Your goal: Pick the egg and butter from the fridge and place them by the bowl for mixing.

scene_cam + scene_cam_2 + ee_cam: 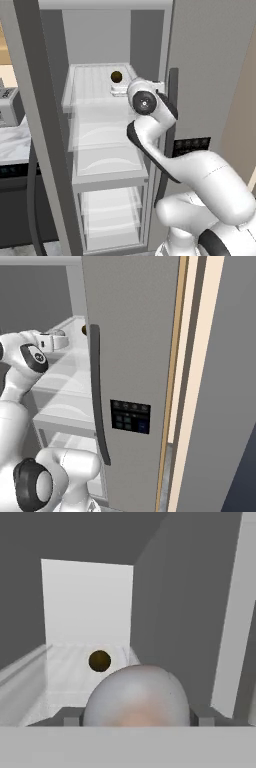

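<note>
We reach into the fridge (210, 60) at its top shelf (90, 90); our claw (136, 722) spans the egg (136, 699) between wide-set fingers, apparently gripping it, with the brown ball (99, 660) beyond.

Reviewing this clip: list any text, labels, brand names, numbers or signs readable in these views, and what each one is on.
No readable text anywhere.
Control panel on the fridge door: small squares, one blue, far too blurred to read as characters.
Egg, dark brown ball, shelves: no markings.
Appliance at the left base view's left edge: no legible label.
</note>
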Controlling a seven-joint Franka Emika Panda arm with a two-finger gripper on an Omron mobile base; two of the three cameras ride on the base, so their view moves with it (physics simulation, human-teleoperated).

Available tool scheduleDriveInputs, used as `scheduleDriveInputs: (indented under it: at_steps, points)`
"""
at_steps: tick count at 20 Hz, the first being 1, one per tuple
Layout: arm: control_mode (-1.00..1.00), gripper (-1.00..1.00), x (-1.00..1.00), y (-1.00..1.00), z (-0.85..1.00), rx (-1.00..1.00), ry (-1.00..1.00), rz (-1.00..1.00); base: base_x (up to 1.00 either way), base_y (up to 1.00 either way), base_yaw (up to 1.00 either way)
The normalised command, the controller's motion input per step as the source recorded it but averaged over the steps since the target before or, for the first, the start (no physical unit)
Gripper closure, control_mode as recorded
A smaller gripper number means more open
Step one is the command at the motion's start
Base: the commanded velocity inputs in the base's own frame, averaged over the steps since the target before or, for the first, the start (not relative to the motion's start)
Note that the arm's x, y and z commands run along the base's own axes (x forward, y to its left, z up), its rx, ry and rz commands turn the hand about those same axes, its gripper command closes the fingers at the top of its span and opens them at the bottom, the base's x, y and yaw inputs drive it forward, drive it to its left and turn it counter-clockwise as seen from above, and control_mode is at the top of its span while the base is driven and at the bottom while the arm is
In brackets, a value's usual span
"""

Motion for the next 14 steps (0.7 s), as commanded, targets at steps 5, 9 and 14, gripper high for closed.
scheduleDriveInputs:
  at_steps: [5,9,14]
  points:
    - [-1.00,1.00,-1.00,-0.38,0.02,0.00,0.45,-0.05,0.00,0.00,0.00]
    - [-1.00,1.00,-1.00,-0.09,-0.34,-0.06,0.57,0.00,0.00,0.00,0.00]
    - [-1.00,1.00,-0.51,0.00,-0.32,-0.01,0.16,0.03,0.00,0.00,0.00]
